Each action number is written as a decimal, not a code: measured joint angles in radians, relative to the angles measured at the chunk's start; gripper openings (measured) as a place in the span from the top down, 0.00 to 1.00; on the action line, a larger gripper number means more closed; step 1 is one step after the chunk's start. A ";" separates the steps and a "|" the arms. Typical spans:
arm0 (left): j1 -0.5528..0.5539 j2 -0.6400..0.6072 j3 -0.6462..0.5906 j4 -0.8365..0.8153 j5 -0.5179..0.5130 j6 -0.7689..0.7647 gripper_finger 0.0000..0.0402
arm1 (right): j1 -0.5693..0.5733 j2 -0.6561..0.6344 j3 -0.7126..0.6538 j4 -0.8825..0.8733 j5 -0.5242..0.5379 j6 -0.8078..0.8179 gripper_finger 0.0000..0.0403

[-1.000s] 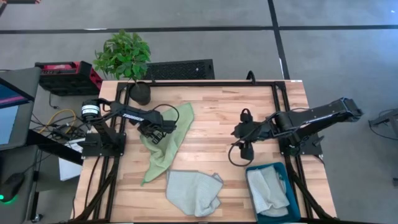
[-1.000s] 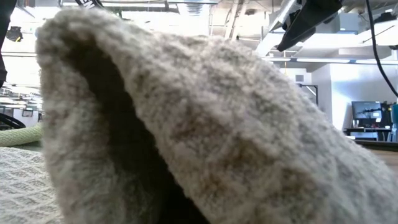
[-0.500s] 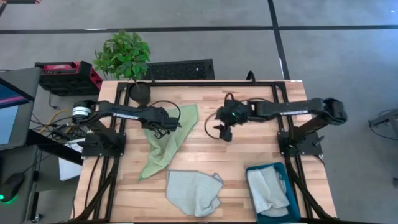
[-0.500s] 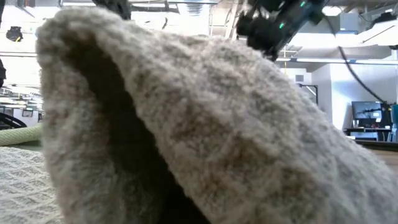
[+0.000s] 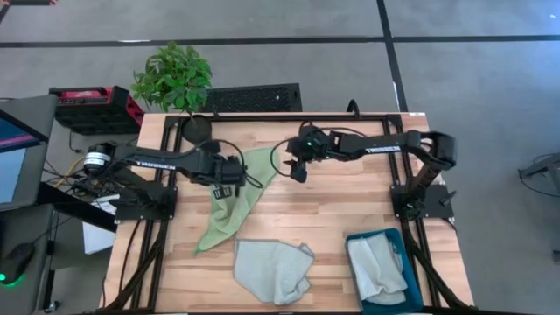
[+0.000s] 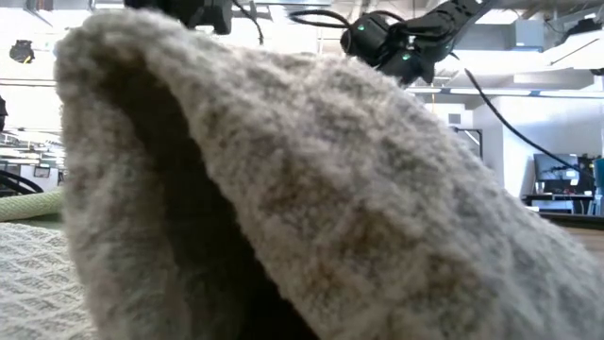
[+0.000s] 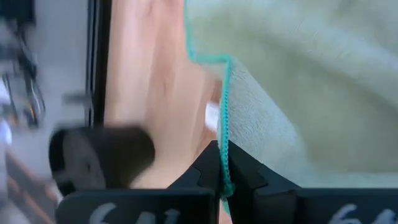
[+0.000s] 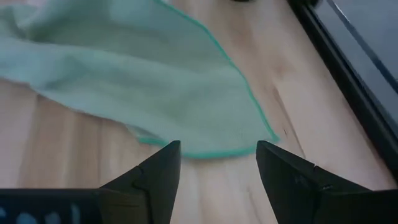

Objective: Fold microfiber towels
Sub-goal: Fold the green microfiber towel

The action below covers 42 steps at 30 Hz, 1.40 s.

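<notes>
A light green towel (image 5: pixel 234 203) lies in a long slanted strip on the wooden table, and it also shows in the right wrist view (image 8: pixel 137 74). My left gripper (image 5: pixel 231 173) is shut on its left edge. My right gripper (image 5: pixel 297 168) is open and empty, just right of the towel's far right corner (image 8: pixel 272 139), with its fingers apart over bare wood (image 8: pixel 217 165). A pale grey towel (image 5: pixel 273 269) lies crumpled near the front edge and fills the low view (image 6: pixel 311 208). Another pale towel (image 5: pixel 378 269) lies in the teal bin (image 5: pixel 404 243). My left gripper pinches the green towel's stitched edge (image 7: pixel 226 134) between its two shut fingers (image 7: pixel 208 171), coming down at a slant from the table's left. The edge runs out from between the fingertips. The towel's far part spreads beyond the fingers, and its near tail (image 5: pixel 206 241) lies on the table.
A potted plant (image 5: pixel 179 87) stands at the table's far left corner. The table's black frame rails run along the left and right edges (image 5: pixel 395 149). Bare wood lies between the green towel and the bin.
My right gripper has swung from the table's right side toward the left and far edge, ending beside the green towel's far right corner. My left gripper has shifted a little toward the right with the towel's edge, and the near tail has stayed on the table.
</notes>
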 joint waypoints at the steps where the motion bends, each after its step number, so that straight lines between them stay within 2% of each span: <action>1: -0.002 0.001 0.001 0.033 0.005 0.045 1.00 | 0.002 0.010 0.015 -0.004 -0.010 -0.025 0.42; 7: -0.025 0.001 0.001 0.201 0.027 0.285 1.00 | 0.032 0.063 0.106 0.001 -0.068 -0.183 0.42; 10: -0.032 0.001 0.001 0.244 0.028 0.326 1.00 | 0.049 0.092 0.146 0.006 -0.107 -0.251 0.42; 19: -0.083 0.002 0.062 0.254 0.028 0.339 1.00 | 0.082 0.215 0.280 0.017 -0.114 -0.390 0.42; 24: -0.108 0.002 0.094 0.254 0.062 0.351 1.00 | 0.093 0.252 0.338 0.033 -0.123 -0.445 0.42; 35: -0.156 0.002 0.156 0.223 0.057 0.345 1.00 | 0.094 0.263 0.364 0.026 -0.347 -0.564 0.42; 42: -0.155 0.002 0.212 0.101 -0.017 0.261 1.00 | 0.094 0.263 0.364 -0.052 -0.363 -0.603 0.42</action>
